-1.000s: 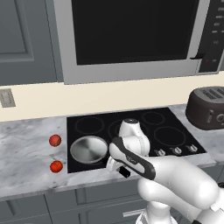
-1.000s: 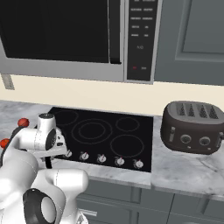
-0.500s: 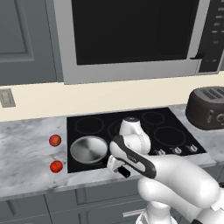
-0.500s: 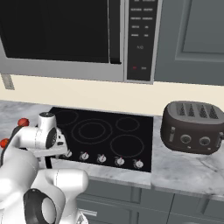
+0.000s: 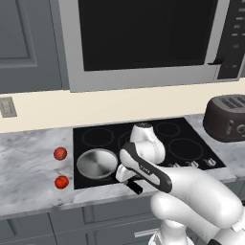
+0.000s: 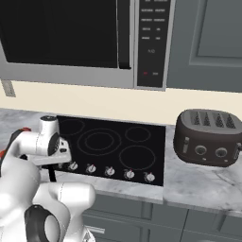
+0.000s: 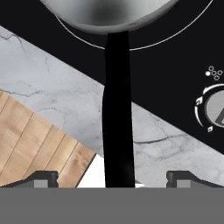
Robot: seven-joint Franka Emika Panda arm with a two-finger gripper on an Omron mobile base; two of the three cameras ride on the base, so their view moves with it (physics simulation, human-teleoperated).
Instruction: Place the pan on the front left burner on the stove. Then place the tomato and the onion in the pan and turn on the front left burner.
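Observation:
The silver pan (image 5: 97,163) sits on the front left burner (image 7: 144,43) of the black stove (image 5: 191,148). Its black handle (image 5: 136,187) points out over the counter's front edge. In the hand view the handle (image 7: 117,113) runs up the middle, between the fingertips (image 7: 41,177) of my gripper (image 7: 113,177). The jaws stand wide apart on either side of it and touch nothing, so the gripper is open. On the counter left of the stove lie the duller onion (image 5: 60,153) and, nearer the front, the bright tomato (image 5: 61,182).
A dark toaster (image 6: 208,137) stands on the counter right of the stove (image 6: 137,156). Silver knobs (image 6: 108,171) line the stove's front, one close to the handle (image 7: 216,107). A microwave (image 5: 143,38) hangs above. The counter's front edge drops to a wooden floor (image 7: 35,144).
The gripper has opened off the pan's handle. The arm has risen a little; the pan and both red balls stay almost exactly where they were.

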